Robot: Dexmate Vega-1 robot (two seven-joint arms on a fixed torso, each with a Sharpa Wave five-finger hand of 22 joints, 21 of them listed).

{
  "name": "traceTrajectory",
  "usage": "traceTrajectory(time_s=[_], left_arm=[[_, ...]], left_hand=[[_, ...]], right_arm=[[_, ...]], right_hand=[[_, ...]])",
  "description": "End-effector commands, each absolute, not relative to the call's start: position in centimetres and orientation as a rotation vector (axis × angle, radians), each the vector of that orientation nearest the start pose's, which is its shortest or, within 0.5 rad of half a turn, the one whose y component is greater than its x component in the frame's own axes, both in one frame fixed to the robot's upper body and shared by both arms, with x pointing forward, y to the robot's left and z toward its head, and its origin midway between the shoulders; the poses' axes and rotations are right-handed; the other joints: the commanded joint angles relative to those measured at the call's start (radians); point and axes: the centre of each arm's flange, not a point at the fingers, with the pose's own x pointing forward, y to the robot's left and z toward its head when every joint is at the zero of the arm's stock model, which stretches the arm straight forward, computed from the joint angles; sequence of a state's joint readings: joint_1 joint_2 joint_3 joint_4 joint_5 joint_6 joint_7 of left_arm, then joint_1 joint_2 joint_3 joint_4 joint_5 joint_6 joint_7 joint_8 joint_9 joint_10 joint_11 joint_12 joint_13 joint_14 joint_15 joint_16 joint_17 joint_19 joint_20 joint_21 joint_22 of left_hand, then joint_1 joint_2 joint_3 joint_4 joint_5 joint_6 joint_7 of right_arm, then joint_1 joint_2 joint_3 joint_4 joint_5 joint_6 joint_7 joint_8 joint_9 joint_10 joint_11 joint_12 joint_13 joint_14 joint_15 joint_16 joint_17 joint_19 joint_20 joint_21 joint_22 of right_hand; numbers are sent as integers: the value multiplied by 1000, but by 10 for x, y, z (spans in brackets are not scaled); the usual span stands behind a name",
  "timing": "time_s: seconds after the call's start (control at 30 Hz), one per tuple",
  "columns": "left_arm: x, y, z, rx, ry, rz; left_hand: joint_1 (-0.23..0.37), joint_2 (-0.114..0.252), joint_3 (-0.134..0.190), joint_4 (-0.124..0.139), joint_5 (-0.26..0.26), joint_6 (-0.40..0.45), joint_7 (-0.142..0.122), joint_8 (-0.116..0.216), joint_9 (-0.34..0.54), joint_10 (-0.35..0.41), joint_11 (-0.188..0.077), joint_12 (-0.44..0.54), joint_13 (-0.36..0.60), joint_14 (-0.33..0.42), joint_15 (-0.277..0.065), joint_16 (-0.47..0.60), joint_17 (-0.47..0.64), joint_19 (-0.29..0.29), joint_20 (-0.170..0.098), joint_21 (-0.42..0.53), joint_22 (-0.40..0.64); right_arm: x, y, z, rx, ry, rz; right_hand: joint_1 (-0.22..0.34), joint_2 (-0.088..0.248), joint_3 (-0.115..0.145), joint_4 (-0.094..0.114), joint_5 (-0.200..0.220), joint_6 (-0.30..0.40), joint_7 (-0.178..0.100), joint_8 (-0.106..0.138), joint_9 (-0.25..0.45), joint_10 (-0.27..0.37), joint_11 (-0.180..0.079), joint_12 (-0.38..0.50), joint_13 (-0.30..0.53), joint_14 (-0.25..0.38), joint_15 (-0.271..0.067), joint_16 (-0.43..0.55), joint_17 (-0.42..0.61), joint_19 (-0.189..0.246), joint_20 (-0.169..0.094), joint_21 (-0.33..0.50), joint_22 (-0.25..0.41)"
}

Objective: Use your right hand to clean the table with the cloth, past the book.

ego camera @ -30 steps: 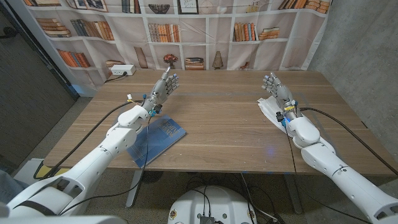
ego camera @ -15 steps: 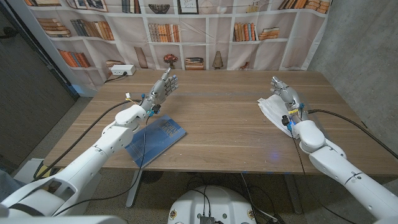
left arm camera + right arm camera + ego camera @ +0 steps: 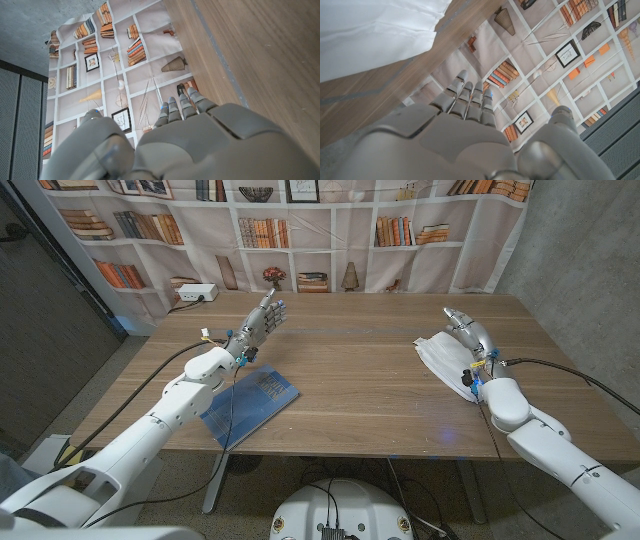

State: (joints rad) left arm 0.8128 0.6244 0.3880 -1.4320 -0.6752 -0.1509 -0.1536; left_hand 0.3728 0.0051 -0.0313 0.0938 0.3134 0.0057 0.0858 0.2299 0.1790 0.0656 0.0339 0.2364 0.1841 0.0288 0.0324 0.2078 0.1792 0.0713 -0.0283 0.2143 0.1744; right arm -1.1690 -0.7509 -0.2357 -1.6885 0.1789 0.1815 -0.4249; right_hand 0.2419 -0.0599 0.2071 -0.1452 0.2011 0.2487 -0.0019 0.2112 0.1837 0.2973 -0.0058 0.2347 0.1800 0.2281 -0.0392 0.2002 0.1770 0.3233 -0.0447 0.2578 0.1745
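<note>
Two hands show in the head view: the right hand (image 3: pixel 470 330), fingers apart, holds nothing just beside the white cloth (image 3: pixel 440 360); the left hand (image 3: pixel 258 325) is also spread, beyond the blue book (image 3: pixel 255 402). Right wrist view: the cloth (image 3: pixel 375 32) lies on the table (image 3: pixel 355 107).

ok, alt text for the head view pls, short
The robot's right hand hovers open beside a white cloth on the right of a wooden table. Its left hand is raised, open, at the left, above a blue book near the front edge. A bookshelf-print backdrop hangs behind.
</note>
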Motion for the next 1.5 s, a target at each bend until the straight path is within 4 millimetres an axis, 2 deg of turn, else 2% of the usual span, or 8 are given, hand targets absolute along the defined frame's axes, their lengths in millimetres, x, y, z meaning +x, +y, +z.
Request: traceTrajectory(time_s=[0.03,0.33,0.57,1.03,1.17,1.33,1.5], left_arm=[[630,283,10,82,-555,-330],[630,281,2,74,-532,-336],[627,279,0,75,-537,-336],[625,273,-3,76,-528,-343],[623,272,-4,75,-526,-341],[623,271,-6,74,-522,-342],[622,269,-8,71,-525,-351]], left_hand=[[4,10,3,-2,-6,10,0,3,5,11,4,5,1,6,1,0,2,-7,0,-4,4],[8,15,4,-3,-9,16,1,2,5,17,2,4,2,12,0,0,3,-7,0,-5,4],[11,18,4,-4,-11,20,0,1,5,22,4,4,2,14,1,-1,3,-7,0,-6,4],[17,25,5,-5,-17,30,-10,0,5,27,4,0,2,24,4,-2,3,-9,3,-8,4],[19,27,5,-5,-19,30,-13,-1,6,28,3,-1,2,25,4,-3,3,-8,3,-8,4],[21,31,6,-6,-20,33,-15,-2,6,28,1,-2,2,27,3,-3,3,-7,7,-8,5],[23,34,6,-6,-22,35,-17,-3,6,30,0,-3,3,27,6,-5,3,-8,10,-8,5]], right_arm=[[552,-357,-52,-564,-660,-290],[551,-364,-51,-660,-653,-347],[546,-366,-55,-746,-601,-399],[543,-363,-60,-873,-483,-428],[544,-360,-62,-900,-463,-423],[547,-356,-65,-946,-415,-402],[549,-352,-67,-973,-392,-398]], right_hand=[[19,-1,3,-8,12,9,-4,7,4,11,-1,8,3,9,-12,-2,1,11,-57,-7,2],[45,-8,6,-15,23,21,-11,8,5,26,-15,10,4,25,-26,-1,2,30,-71,-9,2],[55,-10,7,-16,28,16,-15,4,6,23,-14,7,4,15,-26,-7,2,25,-69,-16,2],[91,-11,12,-15,44,14,-23,-4,7,-20,4,-16,5,-45,0,-27,2,-30,-52,-51,3],[100,-12,13,-13,48,35,-13,2,7,-19,11,-17,5,-56,4,-26,2,-46,-50,-59,4],[114,-16,11,-7,58,-12,-18,-20,7,-75,23,-37,4,-117,16,-31,2,-102,-37,-75,5],[119,-17,11,-6,62,-13,-21,-19,7,-85,26,-38,4,-135,24,-31,2,-129,-27,-81,6]])
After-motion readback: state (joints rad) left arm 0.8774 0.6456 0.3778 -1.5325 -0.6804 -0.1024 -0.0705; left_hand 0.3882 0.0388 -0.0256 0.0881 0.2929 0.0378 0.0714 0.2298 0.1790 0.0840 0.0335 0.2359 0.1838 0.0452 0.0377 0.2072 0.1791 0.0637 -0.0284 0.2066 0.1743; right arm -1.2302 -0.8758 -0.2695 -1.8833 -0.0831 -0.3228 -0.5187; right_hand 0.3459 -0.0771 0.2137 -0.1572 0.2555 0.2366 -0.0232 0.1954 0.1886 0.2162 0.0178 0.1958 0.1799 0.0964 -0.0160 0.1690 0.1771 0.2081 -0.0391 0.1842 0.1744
